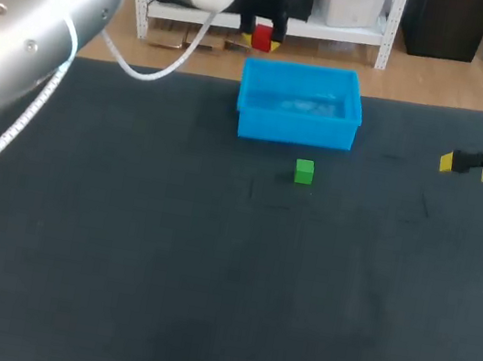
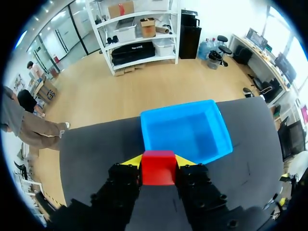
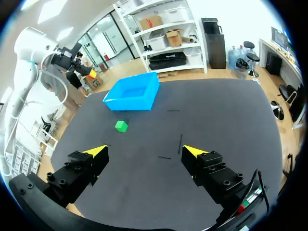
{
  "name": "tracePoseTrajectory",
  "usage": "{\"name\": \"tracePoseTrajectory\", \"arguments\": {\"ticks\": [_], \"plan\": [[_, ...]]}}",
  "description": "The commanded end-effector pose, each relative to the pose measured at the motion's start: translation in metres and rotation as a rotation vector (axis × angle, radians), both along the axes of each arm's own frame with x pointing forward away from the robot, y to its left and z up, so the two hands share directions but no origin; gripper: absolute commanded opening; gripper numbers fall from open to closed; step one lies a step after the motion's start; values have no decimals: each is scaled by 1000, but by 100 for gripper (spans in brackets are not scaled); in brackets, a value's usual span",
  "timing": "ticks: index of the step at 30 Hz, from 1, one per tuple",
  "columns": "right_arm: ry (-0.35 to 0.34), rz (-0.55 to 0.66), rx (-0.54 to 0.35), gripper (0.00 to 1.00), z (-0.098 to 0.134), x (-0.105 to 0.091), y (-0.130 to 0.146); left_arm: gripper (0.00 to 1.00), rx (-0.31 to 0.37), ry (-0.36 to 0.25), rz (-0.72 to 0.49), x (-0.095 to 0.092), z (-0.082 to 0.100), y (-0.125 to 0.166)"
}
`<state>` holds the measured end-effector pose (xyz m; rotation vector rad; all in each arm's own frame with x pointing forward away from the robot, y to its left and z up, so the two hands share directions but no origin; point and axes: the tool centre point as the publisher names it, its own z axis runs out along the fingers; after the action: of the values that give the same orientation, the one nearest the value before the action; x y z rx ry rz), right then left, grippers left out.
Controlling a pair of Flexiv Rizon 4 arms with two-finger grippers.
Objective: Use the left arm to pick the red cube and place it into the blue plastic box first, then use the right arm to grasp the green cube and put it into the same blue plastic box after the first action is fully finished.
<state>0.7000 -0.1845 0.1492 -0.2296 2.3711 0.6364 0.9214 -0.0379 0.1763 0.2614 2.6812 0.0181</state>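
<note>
- My left arm (image 1: 35, 26) comes in from the left corner of the head view and reaches across to the far side of the desk (image 1: 117, 262).
- My left gripper (image 2: 159, 161) is clamped on the red cube (image 2: 158, 168). One yellow-tipped finger presses each side of it, and the cube fills the gap between them.
- From the head view, that cube hangs in the air, clear of the desk and near the far rim of the blue plastic box (image 1: 300, 102). From the left wrist view, the box's open top lies just ahead of the gripper and below it.
- The box sits upright at the far middle of the desk. I can make out nothing solid inside it.
- The green cube (image 1: 304, 172) rests on the desk just in front of the box's near wall, close to it but not touching.
- My right gripper (image 3: 144, 151) hangs over the right side of the desk, well apart from the green cube and the box. Its fingers are spread wide with nothing between them.
</note>
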Motion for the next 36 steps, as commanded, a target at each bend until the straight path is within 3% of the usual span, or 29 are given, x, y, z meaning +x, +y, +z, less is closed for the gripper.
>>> {"name": "tracePoseTrajectory", "arguments": {"ticks": [1,36], "plan": [[1,1,0,100,0,0,0,0,12,45,-4,13,1,-6],[1,1,0,100,0,0,0,0,32,63,-29,32,-29,-17]]}}
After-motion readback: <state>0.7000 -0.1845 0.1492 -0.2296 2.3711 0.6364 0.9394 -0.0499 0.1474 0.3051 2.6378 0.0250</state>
